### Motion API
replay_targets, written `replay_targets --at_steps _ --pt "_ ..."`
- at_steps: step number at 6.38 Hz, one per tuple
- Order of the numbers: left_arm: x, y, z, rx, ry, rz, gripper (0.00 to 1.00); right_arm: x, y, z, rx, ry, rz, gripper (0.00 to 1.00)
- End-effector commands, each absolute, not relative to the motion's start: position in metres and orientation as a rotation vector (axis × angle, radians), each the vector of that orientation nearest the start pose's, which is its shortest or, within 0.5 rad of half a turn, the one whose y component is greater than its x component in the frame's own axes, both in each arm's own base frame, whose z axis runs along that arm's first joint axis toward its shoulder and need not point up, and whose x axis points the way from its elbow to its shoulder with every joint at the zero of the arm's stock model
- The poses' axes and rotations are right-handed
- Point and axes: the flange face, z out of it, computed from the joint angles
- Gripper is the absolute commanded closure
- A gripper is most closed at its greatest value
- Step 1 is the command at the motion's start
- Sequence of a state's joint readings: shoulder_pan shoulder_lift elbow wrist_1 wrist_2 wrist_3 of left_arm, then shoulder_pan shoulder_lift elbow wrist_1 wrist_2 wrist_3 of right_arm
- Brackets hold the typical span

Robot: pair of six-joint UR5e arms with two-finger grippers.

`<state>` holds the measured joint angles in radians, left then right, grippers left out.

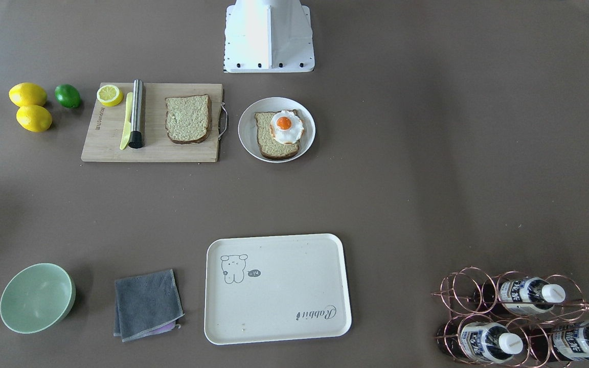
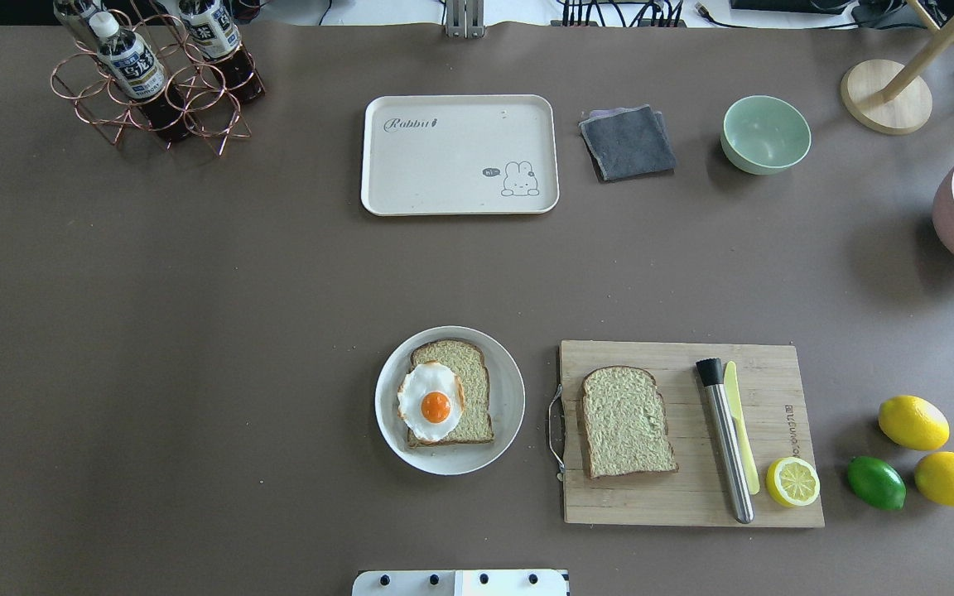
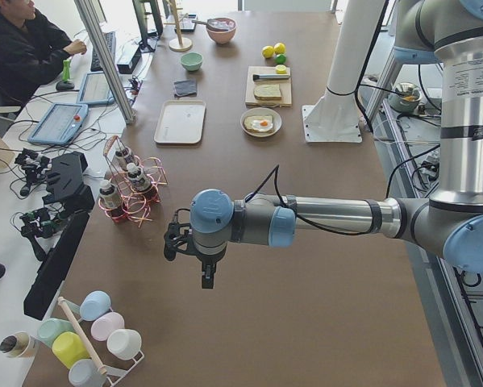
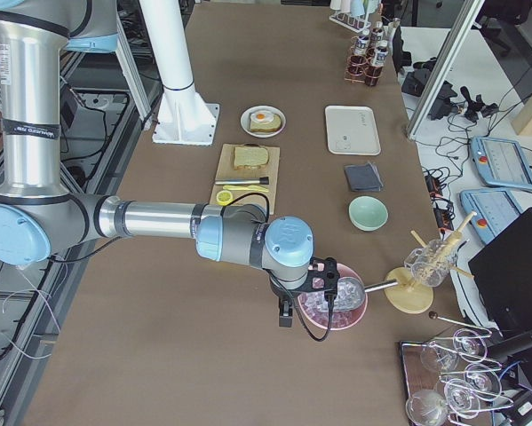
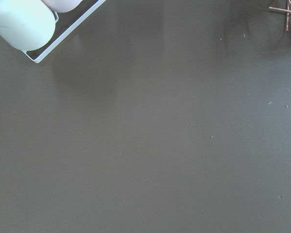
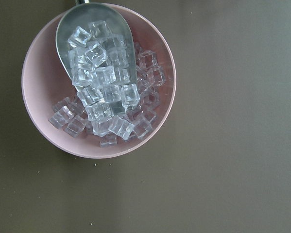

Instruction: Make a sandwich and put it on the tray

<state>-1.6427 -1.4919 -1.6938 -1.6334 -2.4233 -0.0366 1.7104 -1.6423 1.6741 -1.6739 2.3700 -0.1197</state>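
Observation:
One bread slice [image 2: 473, 389] lies on a round white plate [image 2: 508, 414] with the fried egg [image 2: 431, 403] on top of it. The second slice [image 2: 626, 422] lies bare on the wooden cutting board [image 2: 684, 501]. The cream tray [image 2: 444, 165] sits empty at the far middle of the table. Both grippers show only in the side views. The left gripper [image 3: 207, 278] hangs over bare table near the bottle rack. The right gripper [image 4: 286, 318] hangs beside a pink bowl of ice. I cannot tell whether either is open or shut.
The board also holds a steel muddler [image 2: 725, 439], a yellow knife [image 2: 740, 422] and a half lemon [image 2: 792, 482]. Two lemons [image 2: 913, 422] and a lime [image 2: 876, 483] lie to its right. A grey cloth [image 2: 628, 142], green bowl [image 2: 765, 134], bottle rack [image 2: 154, 79] and pink ice bowl [image 6: 96, 80] stand around.

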Motion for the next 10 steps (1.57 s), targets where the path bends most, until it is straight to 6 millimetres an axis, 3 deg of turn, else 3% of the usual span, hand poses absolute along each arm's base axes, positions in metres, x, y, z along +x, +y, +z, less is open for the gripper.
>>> replay_targets --at_steps 1,10 --pt "-0.0881 -0.4608 0.6223 0.114 0.851 -0.051 0.02 0.1249 -0.4443 0.6494 0.038 -0.801 0.046 0.0" --pt "-0.0886 -0.467 0.6169 0.125 0.849 -0.045 0.02 0.122 -0.4429 0.6458 0.043 -0.84 0.049 0.0"
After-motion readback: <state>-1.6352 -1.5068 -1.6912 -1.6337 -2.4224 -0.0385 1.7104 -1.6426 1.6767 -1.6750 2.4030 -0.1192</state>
